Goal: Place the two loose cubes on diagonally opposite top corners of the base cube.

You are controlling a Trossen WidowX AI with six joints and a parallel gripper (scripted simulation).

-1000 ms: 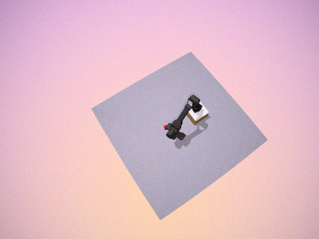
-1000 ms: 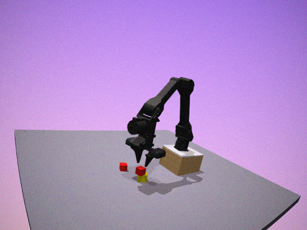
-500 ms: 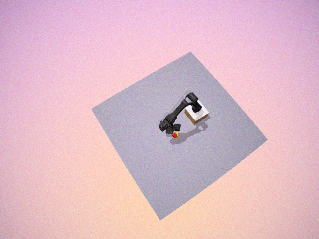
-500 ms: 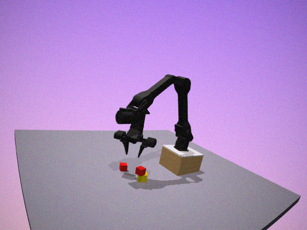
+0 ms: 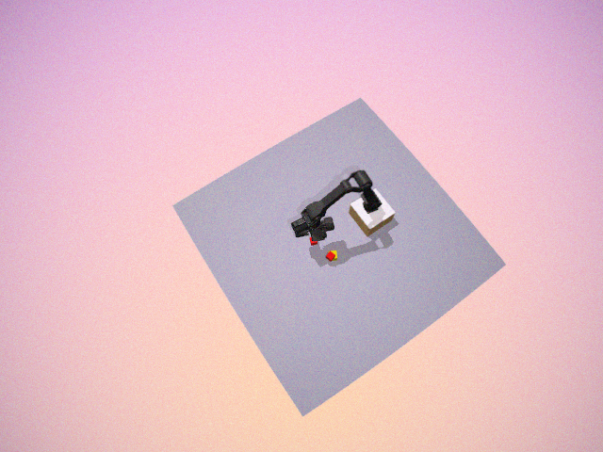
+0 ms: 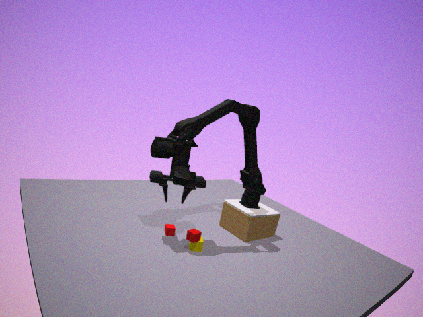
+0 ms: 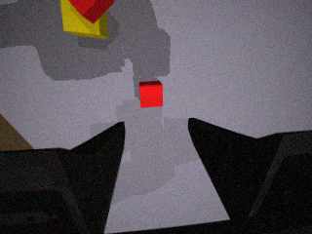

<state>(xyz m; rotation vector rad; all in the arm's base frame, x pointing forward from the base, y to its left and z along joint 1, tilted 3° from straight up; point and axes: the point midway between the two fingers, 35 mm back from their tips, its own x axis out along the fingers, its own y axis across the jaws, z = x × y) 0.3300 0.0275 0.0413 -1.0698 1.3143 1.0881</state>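
"Where's my arm?"
"On its pedestal (image 5: 360, 221) (image 6: 235, 221), toward the tabletop's (image 5: 252, 272) (image 6: 102, 273) right corner from above; jaws (image 6: 174, 202) apart, empty, likely for the loose red cube (image 5: 313, 241) (image 6: 169, 230) (image 7: 151, 95)."
"The other?"
"Capping yellow (image 5: 334, 254) (image 6: 196, 244) (image 7: 78, 21), off-center, leaving room."

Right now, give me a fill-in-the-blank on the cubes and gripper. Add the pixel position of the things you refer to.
One red cube (image 5: 331, 255) (image 6: 193, 235) (image 7: 93, 9) sits on the ____ cube.
The other red cube (image 5: 313, 241) (image 6: 170, 230) (image 7: 151, 95) rests on the ____.
The gripper (image 5: 314, 235) (image 6: 174, 202) (image 7: 157, 125) stands ____, holding nothing.
Red cubes still to be placed on the base cube: ____.

Missing words: yellow; table; open; one
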